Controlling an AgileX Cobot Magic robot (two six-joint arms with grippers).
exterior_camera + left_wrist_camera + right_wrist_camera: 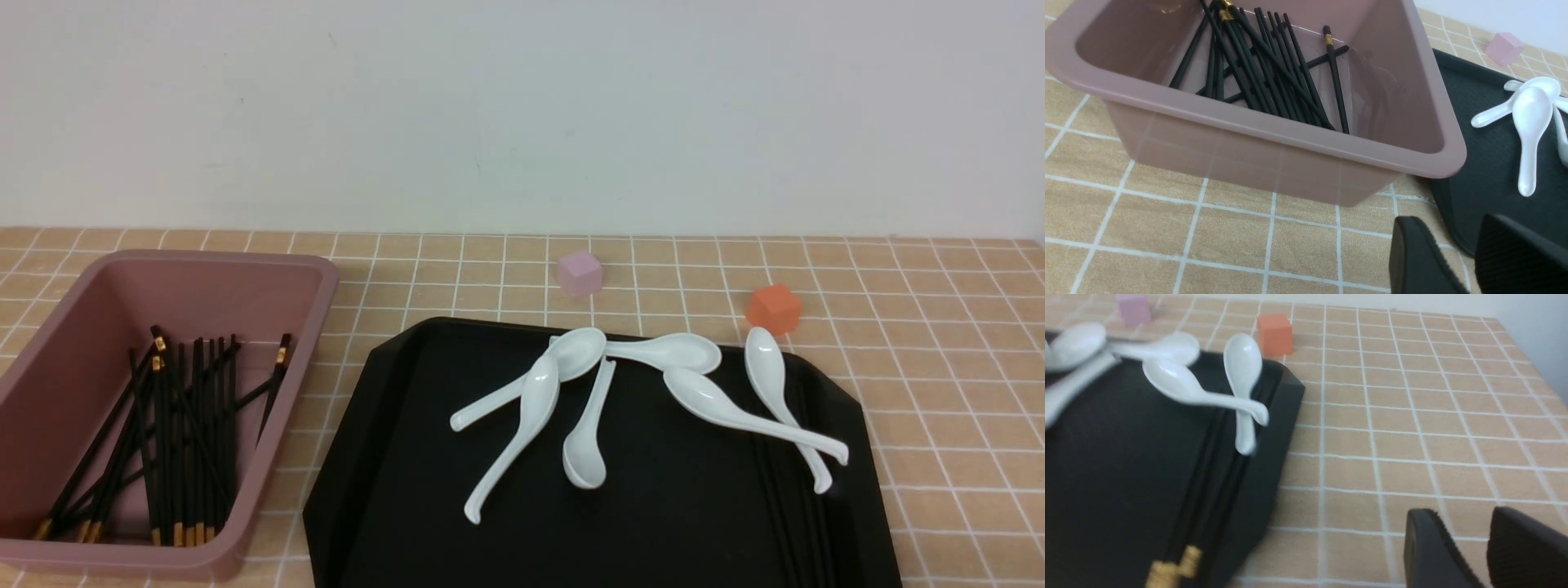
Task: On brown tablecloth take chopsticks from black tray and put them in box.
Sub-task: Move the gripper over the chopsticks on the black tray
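The pink box (323, 282) stands at the left on the brown tablecloth (939, 367) and holds several black chopsticks (175, 433) with gold bands. The black tray (669, 523) lies in the middle. A few more chopsticks (784, 498) lie along its right side, partly under spoon handles; in the right wrist view these chopsticks (1216, 477) show their gold bands. Neither gripper shows in the front view. My left gripper (1449, 228) is open and empty, low over the cloth beside the box (1290, 139) and the tray's corner (1486, 175). My right gripper (1459, 522) is open and empty over the cloth, beside the tray (1118, 457).
Several white ceramic spoons (571, 384) lie across the tray's far half, two of them over the chopsticks (775, 400). A small pink cube (580, 273) and an orange cube (773, 308) stand on the cloth behind the tray. A pale wall closes the far side.
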